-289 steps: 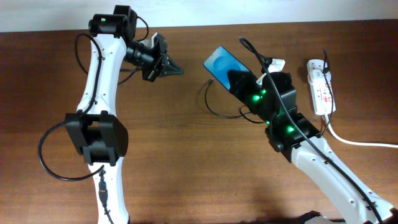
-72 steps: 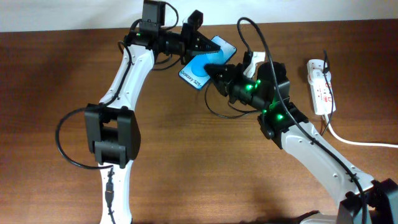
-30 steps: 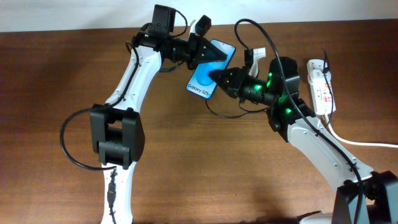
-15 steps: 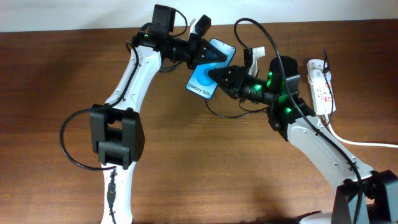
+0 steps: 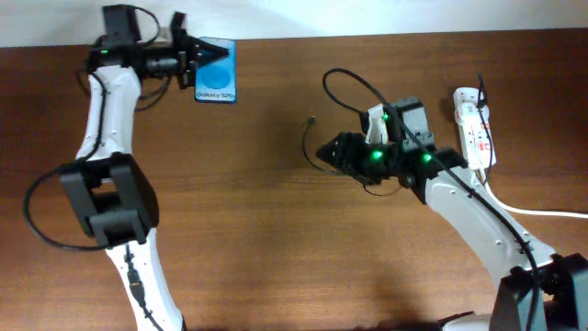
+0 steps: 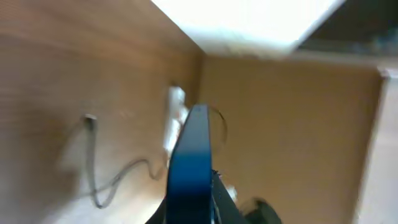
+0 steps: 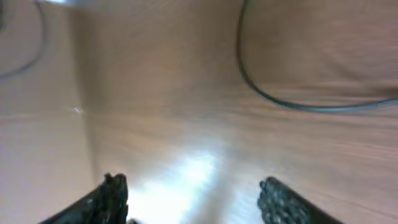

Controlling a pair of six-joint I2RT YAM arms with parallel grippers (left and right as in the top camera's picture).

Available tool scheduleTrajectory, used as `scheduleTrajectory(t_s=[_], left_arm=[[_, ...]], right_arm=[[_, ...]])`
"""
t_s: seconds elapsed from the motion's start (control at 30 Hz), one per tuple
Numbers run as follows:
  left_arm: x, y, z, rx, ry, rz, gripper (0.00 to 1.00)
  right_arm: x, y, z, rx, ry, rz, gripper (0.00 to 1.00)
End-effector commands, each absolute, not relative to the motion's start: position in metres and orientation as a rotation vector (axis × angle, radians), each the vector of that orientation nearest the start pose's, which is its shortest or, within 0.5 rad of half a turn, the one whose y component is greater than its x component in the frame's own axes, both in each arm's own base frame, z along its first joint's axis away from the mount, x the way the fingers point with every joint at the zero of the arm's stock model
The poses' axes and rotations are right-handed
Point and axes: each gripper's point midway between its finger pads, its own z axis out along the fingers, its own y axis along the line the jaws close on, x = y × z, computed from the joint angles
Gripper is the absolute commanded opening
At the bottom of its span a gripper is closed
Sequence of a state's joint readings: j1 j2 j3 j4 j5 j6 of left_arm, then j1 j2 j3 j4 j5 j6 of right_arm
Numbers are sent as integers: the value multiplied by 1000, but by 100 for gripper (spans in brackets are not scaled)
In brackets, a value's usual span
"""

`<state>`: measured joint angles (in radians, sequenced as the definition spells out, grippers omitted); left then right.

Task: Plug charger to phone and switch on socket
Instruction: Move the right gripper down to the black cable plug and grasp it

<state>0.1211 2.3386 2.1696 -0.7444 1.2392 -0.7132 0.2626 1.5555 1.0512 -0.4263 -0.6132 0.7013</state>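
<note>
The phone (image 5: 215, 81), blue screen up, is held above the table's back left with my left gripper (image 5: 196, 66) shut on it. The left wrist view shows the phone (image 6: 192, 163) edge-on between the jaws. The charger (image 5: 305, 145), a thin black cable, lies on the table with its small plug (image 5: 312, 119) free, far to the phone's right. My right gripper (image 5: 322, 152) hovers open beside the cable's bend, nothing between its fingers (image 7: 112, 193). The cable (image 7: 281, 102) curves ahead of it. The white socket (image 5: 473, 124) lies at the far right.
A thick white cord (image 5: 528, 210) runs from the socket off the right edge. A robot cable (image 5: 354, 85) loops above the right arm. The table's back edge meets a pale wall (image 5: 367, 17).
My left arm has swung the phone far left, away from the right gripper. The right gripper has opened and moved down; the charger's plug now lies loose on the table.
</note>
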Motion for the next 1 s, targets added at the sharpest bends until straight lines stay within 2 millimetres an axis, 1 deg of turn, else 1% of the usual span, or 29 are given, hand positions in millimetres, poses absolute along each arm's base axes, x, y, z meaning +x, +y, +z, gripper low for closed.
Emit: scheduleTrajectory(t_s=[0.0, 0.03, 0.07, 0.1, 0.13, 0.2, 0.23, 0.3, 0.33, 0.37, 0.4, 0.43, 0.47, 0.5, 0.53, 0.57, 0.6, 0.63, 0.67, 0.7, 0.73, 0.77, 0.83, 0.87, 0.9, 0.93, 0.97], left_arm=[[541, -59, 309, -433, 2196, -1525, 0], [532, -47, 332, -433, 2160, -1478, 0], [524, -42, 340, -443, 2160, -1459, 0], [516, -40, 343, -442, 2172, -1441, 0], [503, -40, 337, -464, 2225, -1403, 0], [487, -44, 315, -533, 2337, -1343, 0], [486, -48, 308, -534, 2358, -1344, 0], [487, -68, 295, -498, 2385, -1377, 0], [486, -85, 289, -474, 2393, -1439, 0], [483, -110, 290, -402, 2373, -1583, 0], [483, -121, 288, -372, 2360, -1641, 0], [484, -133, 281, -381, 2361, -1688, 0], [486, -141, 269, -385, 2366, -1690, 0], [487, -144, 264, -404, 2369, -1698, 0], [492, -150, 258, -440, 2360, -1720, 0], [496, -150, 257, -463, 2342, -1726, 0], [506, -149, 260, -493, 2294, -1721, 0], [513, -148, 265, -483, 2253, -1729, 0], [518, -150, 276, -461, 2200, -1765, 0], [517, -151, 283, -403, 2181, -1785, 0], [514, -150, 283, -371, 2181, -1796, 0], [512, -147, 281, -345, 2180, -1799, 0], [514, -143, 277, -363, 2180, -1781, 0], [518, -139, 275, -372, 2174, -1744, 0], [519, -138, 274, -380, 2173, -1735, 0], [521, -138, 273, -389, 2172, -1724, 0], [521, -137, 273, -392, 2171, -1720, 0]], right_arm=[[369, 177, 162, 122, 2583, 857, 75], [371, 172, 168, 92, 2588, 795, 78], [372, 168, 171, 66, 2588, 754, 80], [373, 166, 174, 28, 2585, 722, 84], [373, 165, 175, -13, 2583, 701, 87], [370, 164, 173, -57, 2592, 684, 87], [369, 163, 172, -70, 2597, 678, 88], [368, 163, 171, -71, 2602, 674, 87], [367, 163, 171, -61, 2605, 678, 86], [366, 163, 170, -52, 2610, 681, 85], [366, 164, 170, -50, 2611, 682, 85], [365, 166, 171, -50, 2613, 686, 85], [364, 170, 171, -56, 2615, 692, 85], [362, 173, 171, -63, 2617, 695, 85], [361, 177, 170, -29, 2626, 704, 85], [361, 179, 169, -8, 2629, 708, 85], [363, 181, 166, 46, 2636, 716, 85], [367, 182, 164, 81, 2637, 727, 84], [371, 184, 160, 112, 2637, 736, 84], [376, 187, 157, 136, 2634, 758, 84], [381, 194, 154, 151, 2627, 807, 81], [389, 201, 148, 200, 2617, 861, 76], [406, 212, 136, 263, 2604, 893, 70], [417, 217, 128, 299, 2599, 909, 66], [424, 221, 122, 306, 2598, 915, 64], [430, 226, 116, 301, 2604, 914, 59], [435, 231, 109, 297, 2615, 909, 57]])
